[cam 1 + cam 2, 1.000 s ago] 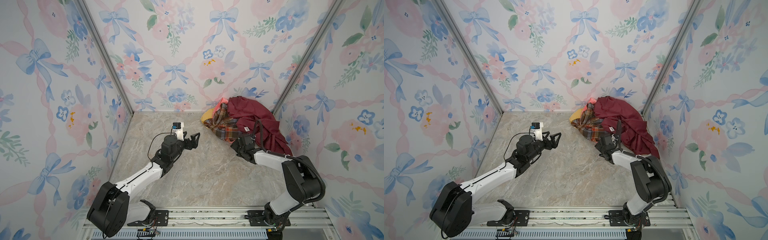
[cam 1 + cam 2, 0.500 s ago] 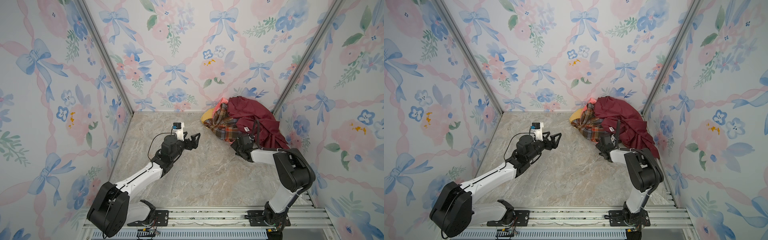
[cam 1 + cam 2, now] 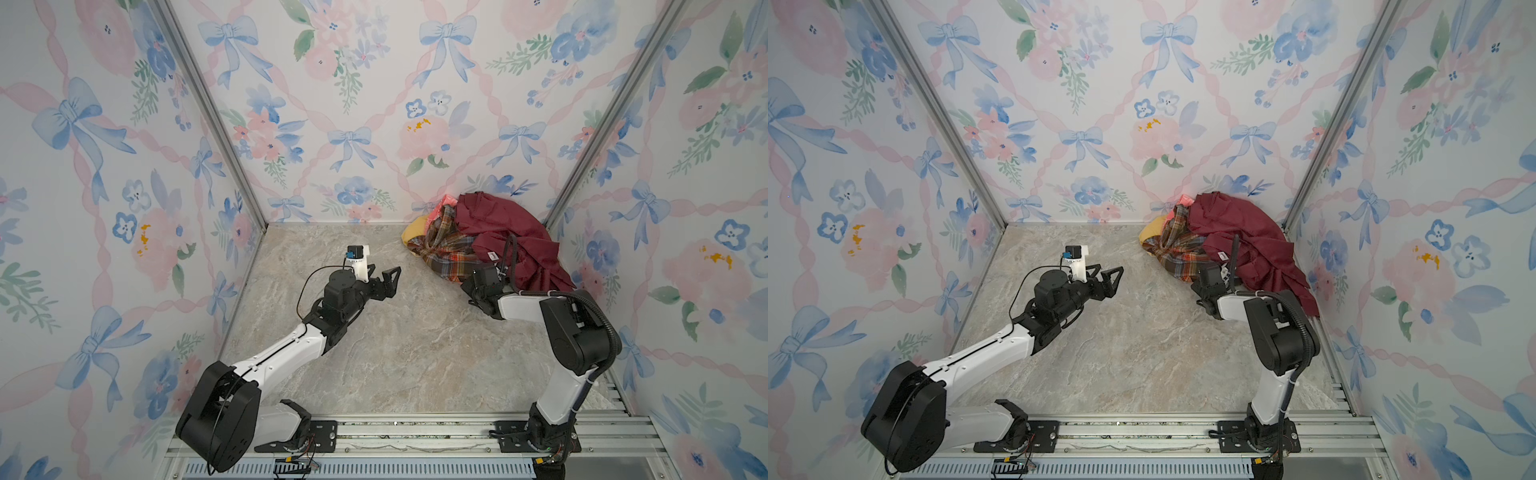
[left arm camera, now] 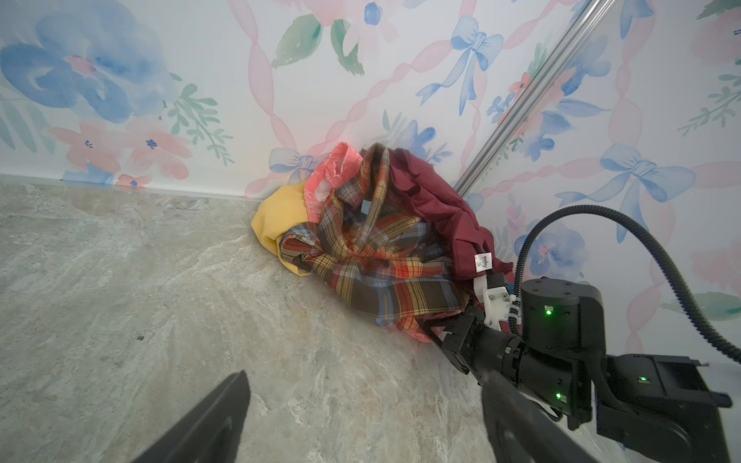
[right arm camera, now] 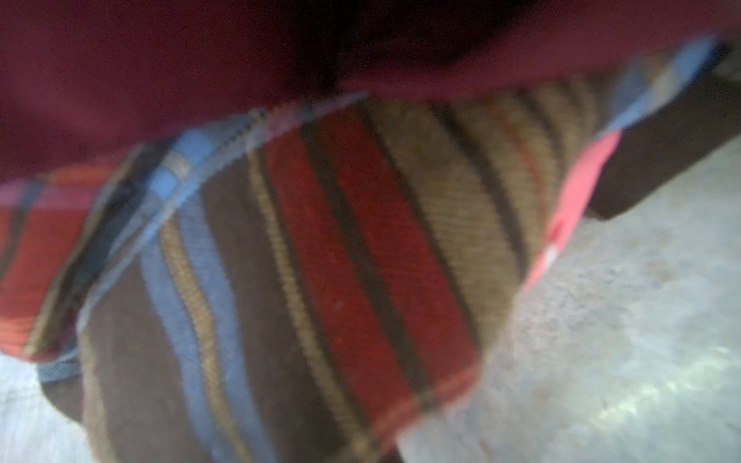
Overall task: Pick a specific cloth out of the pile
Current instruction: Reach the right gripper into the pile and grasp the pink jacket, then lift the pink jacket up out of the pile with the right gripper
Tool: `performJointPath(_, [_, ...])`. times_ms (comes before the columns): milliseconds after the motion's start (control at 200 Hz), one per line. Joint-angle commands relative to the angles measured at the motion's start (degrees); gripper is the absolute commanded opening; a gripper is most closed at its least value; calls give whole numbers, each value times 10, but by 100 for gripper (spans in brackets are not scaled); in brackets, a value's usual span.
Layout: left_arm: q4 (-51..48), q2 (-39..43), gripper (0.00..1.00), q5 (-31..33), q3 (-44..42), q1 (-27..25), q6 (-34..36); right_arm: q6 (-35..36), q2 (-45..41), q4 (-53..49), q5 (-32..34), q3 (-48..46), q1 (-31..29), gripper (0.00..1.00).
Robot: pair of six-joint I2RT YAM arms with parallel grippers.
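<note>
The pile (image 3: 494, 243) lies in the back right corner: a maroon garment (image 4: 437, 208) on top, a plaid shirt (image 4: 381, 264) in front, a mustard piece (image 4: 280, 216) at the left. The coral-pink cloth (image 4: 337, 170) peeks out behind the plaid shirt, and another edge of the cloth (image 4: 417, 336) shows beneath the shirt's hem. My right gripper (image 4: 435, 334) is low at the pile's front edge, shut on that pink edge. In the right wrist view, blurred plaid fills the middle beside a pink strip (image 5: 577, 192). My left gripper (image 3: 384, 276) hovers open over the table, apart from the pile.
Flowered walls close in the marble tabletop (image 3: 415, 340) on three sides, and the pile presses against the back wall and a metal corner post (image 3: 582, 166). A metal rail (image 3: 395, 440) with both arm bases runs along the front edge.
My right gripper's jaws have closed at the pile's front edge and its arm has shifted slightly. The left arm and the pile have not moved.
</note>
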State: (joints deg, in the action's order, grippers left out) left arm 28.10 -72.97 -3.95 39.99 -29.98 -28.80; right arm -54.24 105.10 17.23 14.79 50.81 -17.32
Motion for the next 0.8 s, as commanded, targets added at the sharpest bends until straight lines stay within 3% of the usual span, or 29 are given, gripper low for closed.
performJointPath(0, [-6,-8,92,-5,16,-3,-4,32,-38,-6,43,30,0,0])
performJointPath(280, [-6,-18,92,-10,17,-3,-5,104,-112,-127,76,160,4,0])
performJointPath(795, [-7,-25,92,6,13,-7,4,175,-126,-241,12,390,61,0])
